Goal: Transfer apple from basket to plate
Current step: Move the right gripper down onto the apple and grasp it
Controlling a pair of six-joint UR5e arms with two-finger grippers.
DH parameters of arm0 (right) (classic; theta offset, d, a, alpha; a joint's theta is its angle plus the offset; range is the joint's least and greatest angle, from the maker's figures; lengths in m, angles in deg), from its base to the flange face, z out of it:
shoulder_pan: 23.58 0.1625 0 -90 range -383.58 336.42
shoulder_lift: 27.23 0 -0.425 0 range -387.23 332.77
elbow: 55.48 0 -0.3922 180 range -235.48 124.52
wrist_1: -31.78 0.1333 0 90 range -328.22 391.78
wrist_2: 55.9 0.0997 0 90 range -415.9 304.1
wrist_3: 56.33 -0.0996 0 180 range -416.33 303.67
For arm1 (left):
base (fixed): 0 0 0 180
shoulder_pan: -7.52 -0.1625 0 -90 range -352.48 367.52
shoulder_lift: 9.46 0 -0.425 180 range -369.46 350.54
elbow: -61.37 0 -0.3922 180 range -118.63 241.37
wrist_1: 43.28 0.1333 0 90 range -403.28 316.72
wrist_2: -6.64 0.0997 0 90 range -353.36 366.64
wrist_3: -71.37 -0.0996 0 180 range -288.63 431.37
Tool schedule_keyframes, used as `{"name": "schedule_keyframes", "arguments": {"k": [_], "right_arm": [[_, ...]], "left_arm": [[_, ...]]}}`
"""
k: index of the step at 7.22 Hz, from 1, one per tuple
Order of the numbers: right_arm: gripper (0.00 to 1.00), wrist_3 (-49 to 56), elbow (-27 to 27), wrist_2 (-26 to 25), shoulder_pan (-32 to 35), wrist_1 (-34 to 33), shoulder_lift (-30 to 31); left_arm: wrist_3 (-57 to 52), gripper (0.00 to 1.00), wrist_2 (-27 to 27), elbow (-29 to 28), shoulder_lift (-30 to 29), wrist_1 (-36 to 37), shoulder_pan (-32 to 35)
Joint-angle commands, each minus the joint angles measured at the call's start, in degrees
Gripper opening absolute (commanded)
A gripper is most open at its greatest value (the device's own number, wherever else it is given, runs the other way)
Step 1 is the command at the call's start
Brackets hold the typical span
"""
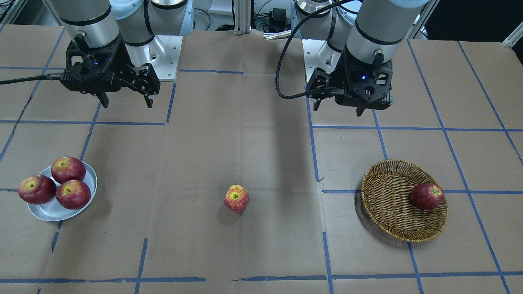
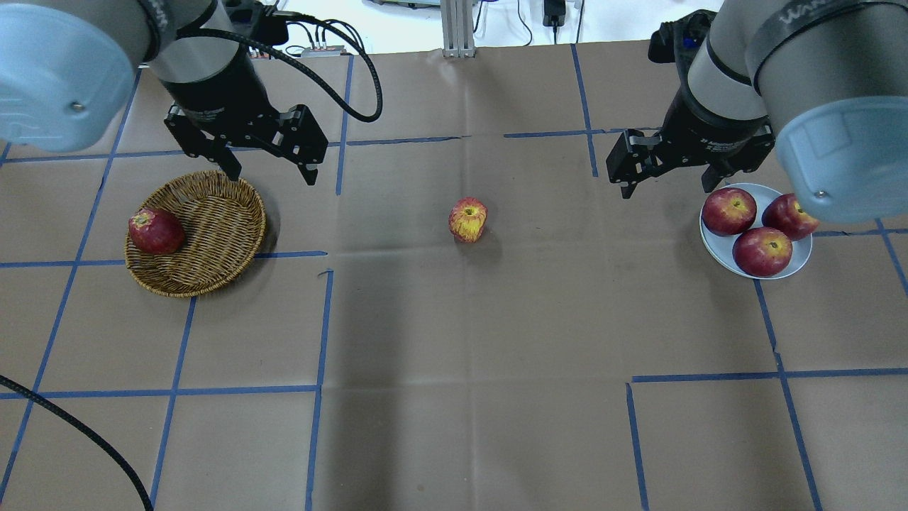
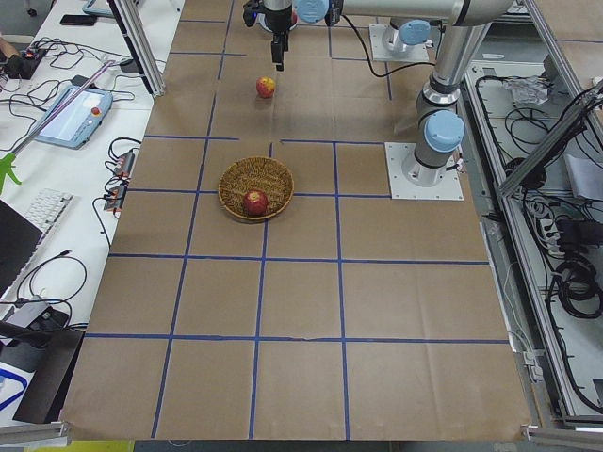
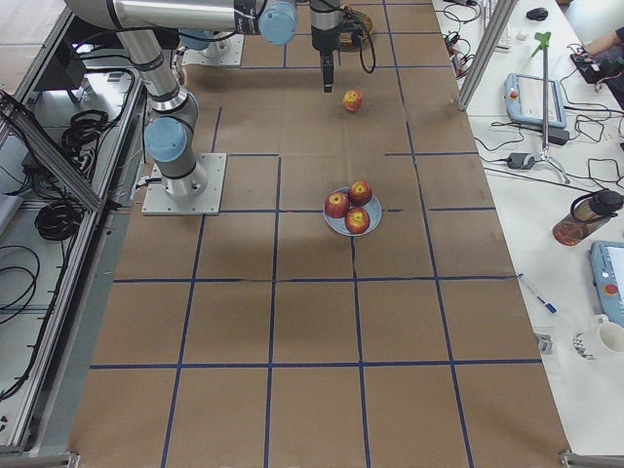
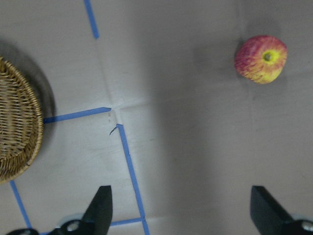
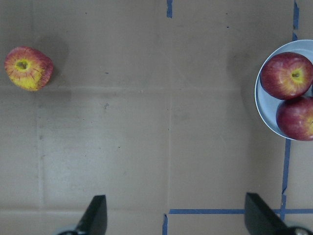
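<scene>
The apple (image 1: 236,198), pinkish-red with yellow streaks, lies on the table's middle, outside the basket; it also shows in the overhead view (image 2: 468,219) and in both wrist views (image 5: 260,58) (image 6: 28,68). The wicker basket (image 1: 388,212) (image 2: 213,241) holds one dark-red apple (image 1: 427,196). The white plate (image 1: 51,211) (image 2: 715,248) holds three dark-red apples. My left gripper (image 1: 337,111) (image 2: 273,177) hangs open and empty above the table, behind the basket. My right gripper (image 1: 127,105) (image 2: 667,190) hangs open and empty behind the plate.
Brown cardboard with blue tape lines covers the table. The arm bases and cables stand at the robot's edge. One plate apple (image 1: 36,189) overhangs the plate's rim. A basket edge (image 5: 19,127) shows in the left wrist view.
</scene>
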Motion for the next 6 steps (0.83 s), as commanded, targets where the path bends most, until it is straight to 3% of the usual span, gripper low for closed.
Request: {"name": "schedule_keyframes", "arguments": {"k": [1, 4, 6], "right_arm": [[1.00, -4.9, 3.8, -0.1, 4.8, -0.3, -4.2], [1.00, -17.1, 13.7, -0.2, 15.7, -1.5, -18.0], [1.00, -20.2, 13.7, -0.2, 18.3, -10.2, -24.6]], "left_arm": [[-0.5, 0.99, 0.1, -1.3, 1.6, -2.8, -0.7], [-0.5, 0.99, 0.3, -1.2, 1.5, -2.3, -1.2], [-0.5, 0.99, 0.2, -1.3, 1.1, -2.3, -1.5]]}}
